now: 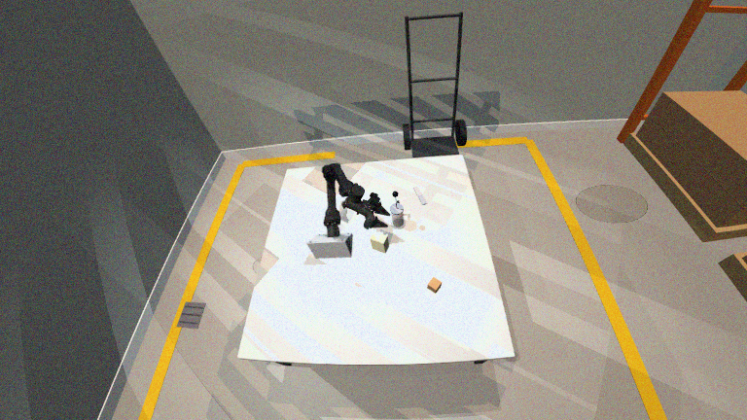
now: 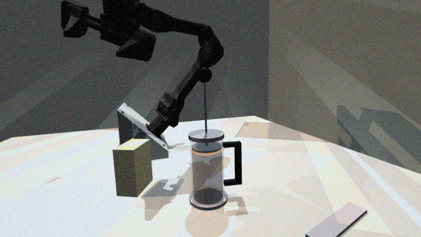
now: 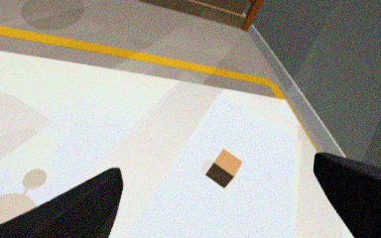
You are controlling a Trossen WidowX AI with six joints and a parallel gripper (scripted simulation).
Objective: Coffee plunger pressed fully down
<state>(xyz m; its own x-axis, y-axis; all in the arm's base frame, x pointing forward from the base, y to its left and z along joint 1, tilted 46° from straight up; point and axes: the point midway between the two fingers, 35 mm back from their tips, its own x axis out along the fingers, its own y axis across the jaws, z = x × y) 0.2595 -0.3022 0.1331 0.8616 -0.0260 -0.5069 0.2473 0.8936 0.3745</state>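
The coffee press (image 1: 397, 217) (image 2: 207, 172) stands upright on the white table, its black handle to the right in the exterior view. Its plunger knob (image 1: 395, 193) (image 2: 204, 74) is high above the lid on a thin rod, and the plunger disc (image 2: 206, 146) sits just under the lid. My gripper (image 1: 387, 219) (image 2: 91, 43) (image 3: 217, 170) is wide open with nothing between its fingers. In the exterior view it hangs to the left of the knob and higher in the picture, touching neither knob nor press. The press is not visible in the wrist view, only shadows at its lower left.
A pale yellow block (image 1: 379, 242) (image 2: 125, 172) stands left of the press in the exterior view. A flat bar (image 1: 419, 195) (image 2: 336, 220) lies on the press's handle side. A small orange cube (image 1: 434, 284) (image 3: 228, 163) lies farther off. The grey wedge-shaped arm base (image 1: 330, 247) stands behind the block.
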